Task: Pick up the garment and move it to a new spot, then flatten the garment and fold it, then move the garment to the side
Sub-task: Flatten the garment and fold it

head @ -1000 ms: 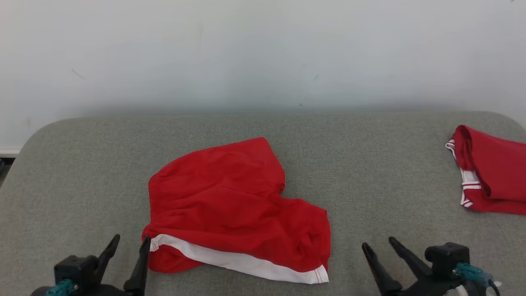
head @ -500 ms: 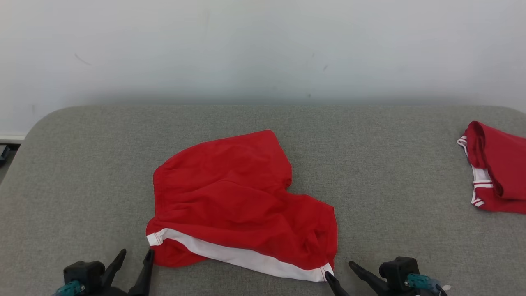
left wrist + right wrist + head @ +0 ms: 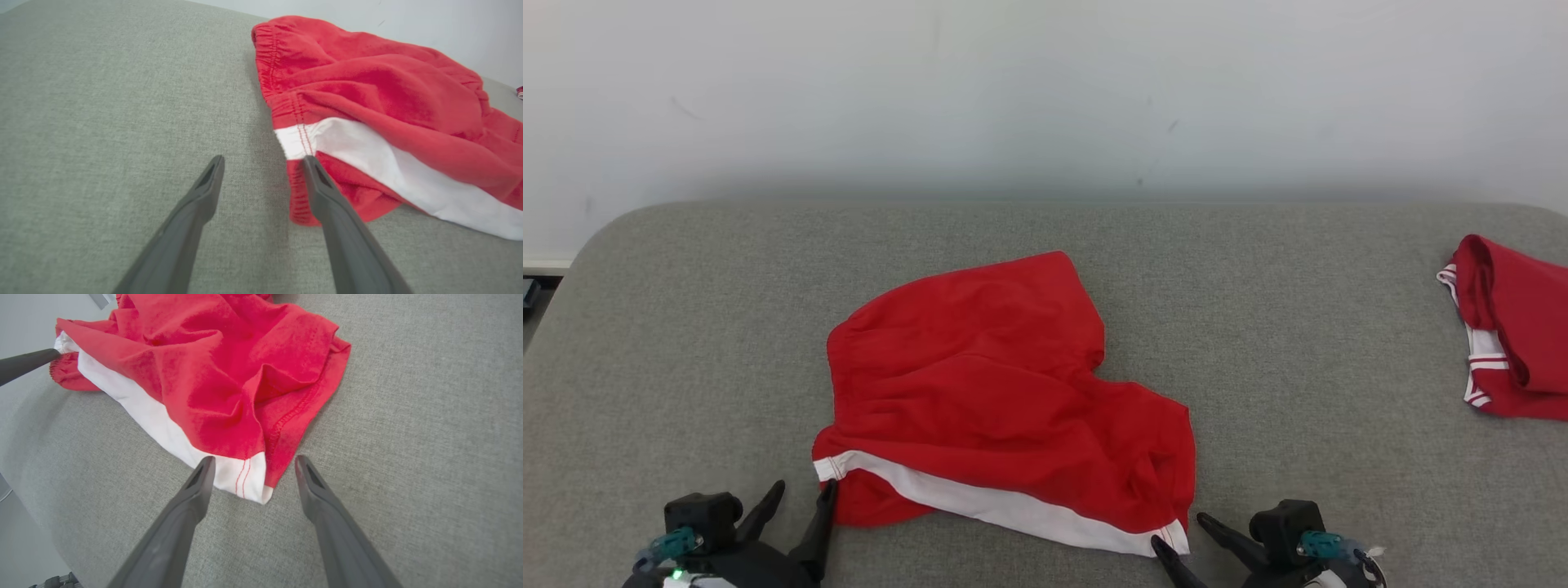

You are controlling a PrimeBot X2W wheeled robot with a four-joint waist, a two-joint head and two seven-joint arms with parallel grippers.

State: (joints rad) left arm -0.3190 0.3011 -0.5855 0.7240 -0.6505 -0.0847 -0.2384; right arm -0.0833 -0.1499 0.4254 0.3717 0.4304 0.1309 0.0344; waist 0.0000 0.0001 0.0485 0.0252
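The garment is a pair of red shorts with a white side stripe, lying rumpled in the middle of the grey padded table. My left gripper is open at its near left corner; in the left wrist view the gripper has one finger over the hem of the shorts and only the edge of the hem between its fingers. My right gripper is open at the near right corner, and in the right wrist view its fingers straddle the white corner of the shorts.
A second red garment with white trim lies at the table's right edge. A pale wall stands behind the table. Bare grey surface spreads left and right of the shorts. The table's near left edge drops off in the right wrist view.
The head camera has shifted, moving the whole scene. My right gripper has come left to the shorts' near right corner. The left gripper stays by the near left corner.
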